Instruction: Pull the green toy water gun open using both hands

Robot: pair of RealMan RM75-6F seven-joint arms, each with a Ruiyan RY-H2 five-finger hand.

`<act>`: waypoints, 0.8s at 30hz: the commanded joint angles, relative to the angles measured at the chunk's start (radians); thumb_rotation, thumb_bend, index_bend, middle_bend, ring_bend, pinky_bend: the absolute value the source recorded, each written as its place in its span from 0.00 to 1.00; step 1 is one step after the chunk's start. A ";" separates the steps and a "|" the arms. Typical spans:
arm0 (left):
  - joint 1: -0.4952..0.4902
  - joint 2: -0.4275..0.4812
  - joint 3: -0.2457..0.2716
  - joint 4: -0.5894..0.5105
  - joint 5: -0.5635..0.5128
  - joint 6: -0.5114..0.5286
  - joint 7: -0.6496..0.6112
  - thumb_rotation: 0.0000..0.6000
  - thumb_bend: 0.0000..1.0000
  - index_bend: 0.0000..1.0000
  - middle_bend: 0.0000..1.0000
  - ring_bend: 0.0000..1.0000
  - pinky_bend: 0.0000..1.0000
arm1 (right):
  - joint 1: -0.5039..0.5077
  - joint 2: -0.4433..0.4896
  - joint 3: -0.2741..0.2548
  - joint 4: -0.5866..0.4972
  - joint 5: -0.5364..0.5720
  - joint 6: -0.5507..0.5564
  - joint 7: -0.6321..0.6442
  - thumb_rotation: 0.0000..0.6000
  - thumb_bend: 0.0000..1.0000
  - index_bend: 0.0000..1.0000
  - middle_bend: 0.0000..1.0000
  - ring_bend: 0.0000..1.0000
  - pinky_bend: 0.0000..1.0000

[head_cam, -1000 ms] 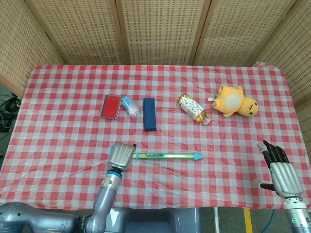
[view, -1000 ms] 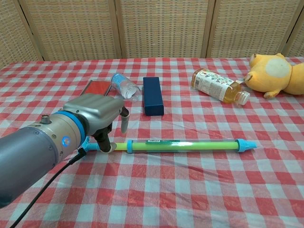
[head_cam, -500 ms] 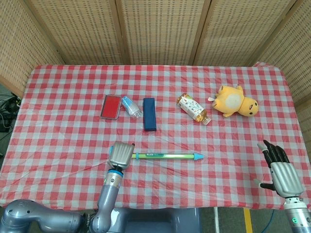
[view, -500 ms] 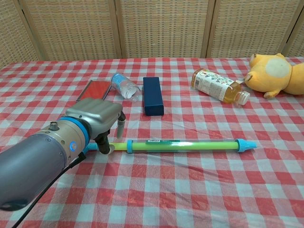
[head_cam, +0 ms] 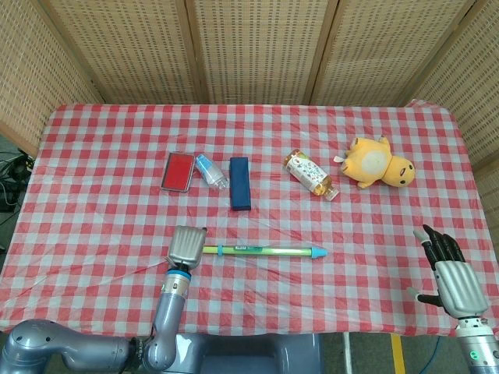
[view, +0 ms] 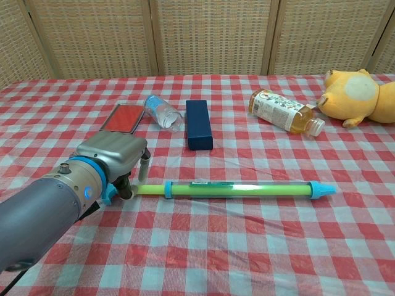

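Nearest the robot, the left hand (view: 114,161) sat low over the red-and-white checked tablecloth (head_cam: 101,187), its fingers (view: 144,164) curled down around the blue handle end of the green toy water gun (view: 237,189) — grasping it, as far as the chest view showed. In the head view the same left hand (head_cam: 187,247) covered that end entirely. The right hand (head_cam: 451,274) stood off at the near right corner of the table, well apart from the toy, fingers released and spread, holding nothing.

The water gun lay flat across the near middle of the cloth, its long green tube running left to right and ending in a blue pointed nozzle (view: 321,190) on the right; a pale yellow-green rod showed between the hand and a blue collar (view: 166,189) on the tube.

Farther back stood a row of other things — a red flat case (head_cam: 178,171), a small clear bottle (head_cam: 210,170) lying just beside it, a dark blue box (head_cam: 239,183), a tea bottle (head_cam: 311,174) on its side, and a yellow plush toy (head_cam: 378,163) towards the right. Behind the table rose woven wicker screens (head_cam: 249,47).
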 commanded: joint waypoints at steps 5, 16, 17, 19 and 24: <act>-0.002 -0.018 0.018 0.023 -0.004 -0.011 -0.018 1.00 0.36 0.46 0.95 0.86 0.74 | 0.001 0.000 0.000 0.000 0.001 -0.003 0.002 1.00 0.12 0.00 0.00 0.00 0.00; 0.004 0.018 0.028 -0.034 0.020 0.015 -0.030 1.00 0.36 0.46 0.95 0.86 0.74 | 0.001 0.002 0.002 0.000 0.004 -0.002 0.010 1.00 0.12 0.00 0.00 0.00 0.00; 0.005 0.025 0.028 -0.045 0.020 0.018 -0.030 1.00 0.36 0.46 0.95 0.86 0.74 | 0.001 0.002 0.002 -0.001 0.003 -0.002 0.009 1.00 0.12 0.00 0.00 0.00 0.00; 0.004 0.033 0.030 -0.055 0.021 0.022 -0.024 1.00 0.36 0.46 0.95 0.86 0.74 | 0.001 0.001 0.001 -0.003 0.003 -0.003 0.006 1.00 0.12 0.00 0.00 0.00 0.00; 0.001 0.033 0.037 -0.058 0.007 0.022 -0.014 1.00 0.36 0.45 0.95 0.86 0.74 | 0.001 0.000 -0.001 -0.007 -0.001 -0.002 -0.001 1.00 0.12 0.00 0.00 0.00 0.00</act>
